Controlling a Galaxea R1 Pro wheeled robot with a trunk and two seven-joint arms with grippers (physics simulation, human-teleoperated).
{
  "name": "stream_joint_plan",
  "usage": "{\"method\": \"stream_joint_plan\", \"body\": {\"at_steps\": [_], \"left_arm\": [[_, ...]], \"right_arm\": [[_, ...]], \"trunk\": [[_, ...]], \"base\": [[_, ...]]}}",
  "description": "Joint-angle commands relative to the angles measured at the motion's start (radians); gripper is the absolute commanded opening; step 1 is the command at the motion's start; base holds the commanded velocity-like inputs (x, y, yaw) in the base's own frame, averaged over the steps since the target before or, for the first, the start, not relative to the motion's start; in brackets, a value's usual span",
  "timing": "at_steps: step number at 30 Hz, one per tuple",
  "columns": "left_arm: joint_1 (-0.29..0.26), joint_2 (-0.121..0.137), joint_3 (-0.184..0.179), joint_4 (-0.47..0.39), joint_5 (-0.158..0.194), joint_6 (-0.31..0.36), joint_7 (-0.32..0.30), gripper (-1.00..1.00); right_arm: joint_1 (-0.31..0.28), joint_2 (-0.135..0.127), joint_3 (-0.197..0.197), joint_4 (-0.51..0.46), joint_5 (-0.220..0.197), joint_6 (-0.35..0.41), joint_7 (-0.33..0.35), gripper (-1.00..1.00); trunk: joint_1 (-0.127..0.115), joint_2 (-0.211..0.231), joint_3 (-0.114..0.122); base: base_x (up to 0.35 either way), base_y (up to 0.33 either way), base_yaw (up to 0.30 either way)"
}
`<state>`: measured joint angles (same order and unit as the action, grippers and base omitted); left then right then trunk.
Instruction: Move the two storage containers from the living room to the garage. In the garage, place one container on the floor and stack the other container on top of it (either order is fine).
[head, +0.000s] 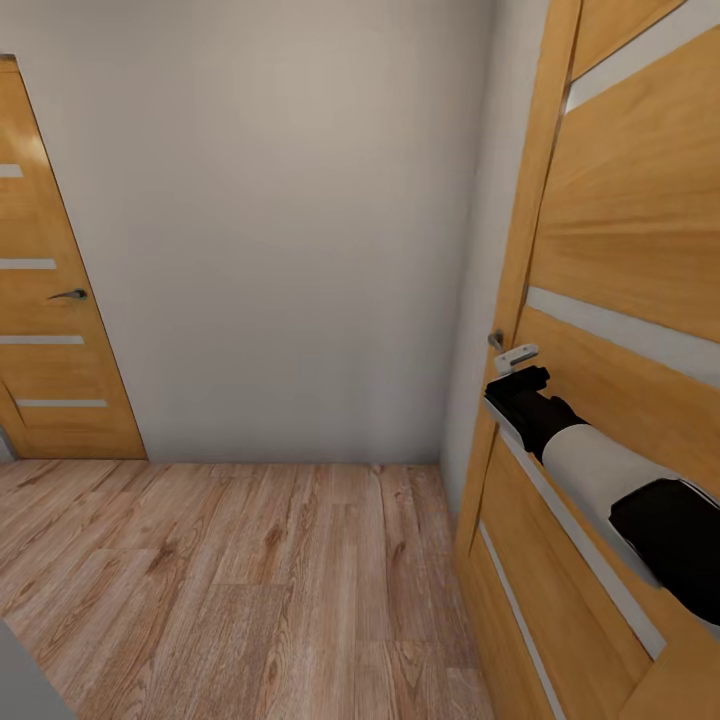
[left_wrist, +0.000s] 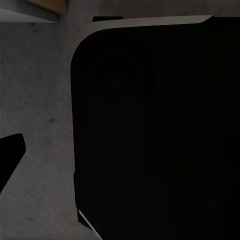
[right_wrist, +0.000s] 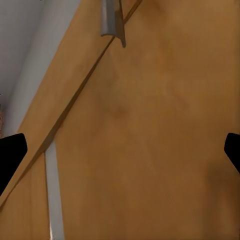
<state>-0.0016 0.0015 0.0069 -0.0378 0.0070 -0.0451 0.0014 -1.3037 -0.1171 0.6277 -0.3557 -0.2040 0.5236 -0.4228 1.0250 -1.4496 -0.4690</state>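
Right pincer (right_wrist: 120, 145) wide, facing door (right_wrist: 150, 125).

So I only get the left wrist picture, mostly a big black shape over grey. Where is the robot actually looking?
Observer: The head view faces a plain white wall above a wood-plank floor.
Operator: Any doors?
Observer: Two wooden ones: a far door on the left and a near door close on the right.
Operator: What is the other arm doing?
Observer: Its right hand is open, just below the near door's handle.
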Motion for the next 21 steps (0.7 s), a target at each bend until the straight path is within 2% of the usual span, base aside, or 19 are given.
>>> {"method": "stream_joint_plan", "body": {"at_steps": [1,7,13,21], "left_arm": [[0.0,0.0,0.001,-0.001,0.001,-0.002,0.0,1.0],[0.0,0.0,0.001,-0.001,0.001,-0.002,0.0,1.0],[0.0,0.0,0.001,-0.001,0.001,-0.002,0.0,1.0],[0.0,0.0,0.001,-0.001,0.001,-0.002,0.0,1.0]], "right_arm": [[-0.001,-0.008,0.007,-0.002,0.001,0.008,-0.01,1.0],[-0.001,-0.024,0.006,-0.002,-0.001,0.007,-0.01,1.0],[-0.001,-0.039,0.006,-0.003,-0.037,0.007,-0.009,1.0],[-0.001,-0.014,0.009,-0.017,-0.041,0.019,-0.011,1.0]], "trunk": [[0.0,0.0,-0.001],[0.0,0.0,-0.001],[0.0,0.0,-0.001],[0.0,0.0,-0.001]], "base": [[0.0,0.0,0.0],[0.0,0.0,0.0],[0.0,0.0,0.0],[0.0,0.0,0.0]]}}
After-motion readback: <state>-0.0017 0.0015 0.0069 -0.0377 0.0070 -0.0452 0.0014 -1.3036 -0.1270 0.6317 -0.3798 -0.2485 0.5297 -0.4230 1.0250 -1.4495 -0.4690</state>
